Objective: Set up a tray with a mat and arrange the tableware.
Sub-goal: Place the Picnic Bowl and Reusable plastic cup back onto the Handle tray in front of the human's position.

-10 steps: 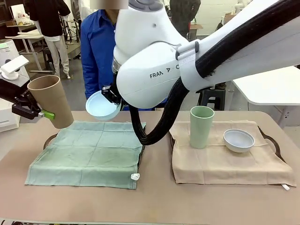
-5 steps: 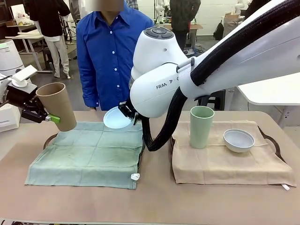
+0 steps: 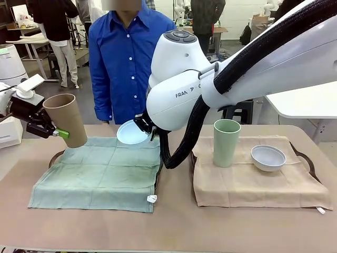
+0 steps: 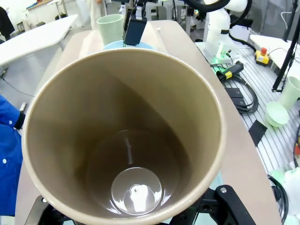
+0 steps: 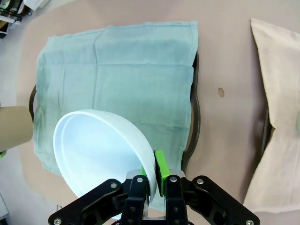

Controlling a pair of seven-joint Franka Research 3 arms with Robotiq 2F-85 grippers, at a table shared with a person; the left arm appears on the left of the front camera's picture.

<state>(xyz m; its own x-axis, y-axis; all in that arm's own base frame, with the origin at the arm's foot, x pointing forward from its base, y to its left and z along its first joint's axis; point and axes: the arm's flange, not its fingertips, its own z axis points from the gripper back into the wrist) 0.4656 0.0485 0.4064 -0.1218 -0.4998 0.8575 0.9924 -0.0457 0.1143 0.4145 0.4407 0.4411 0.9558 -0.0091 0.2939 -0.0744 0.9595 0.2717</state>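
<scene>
My left gripper [image 3: 55, 131] is shut on a tan-brown tumbler [image 3: 66, 120], held slightly tilted above the far left corner of the green mat [image 3: 100, 171]. The left wrist view looks straight down into that tumbler [image 4: 126, 140]. My right gripper [image 3: 145, 126] reaches across the middle and pinches the rim of a light blue bowl [image 3: 130, 133], tilted over the mat's far right corner. In the right wrist view the bowl [image 5: 98, 150] hangs over the green mat [image 5: 122, 75] and its tray [image 5: 194, 108]. A sage green tumbler [image 3: 226, 142] and a grey-white bowl [image 3: 268, 157] stand on the tan mat [image 3: 247, 184].
A person in a blue shirt [image 3: 124, 63] stands at the far side behind the green mat. The tan mat covers a second tray [image 3: 309, 158] on the right. My right arm's bulky white link [image 3: 181, 89] hangs over the table's middle.
My right arm swung right and down, carrying the blue bowl from above the green mat's far middle to its far right corner. The tan tumbler shifted slightly right and stands more upright.
</scene>
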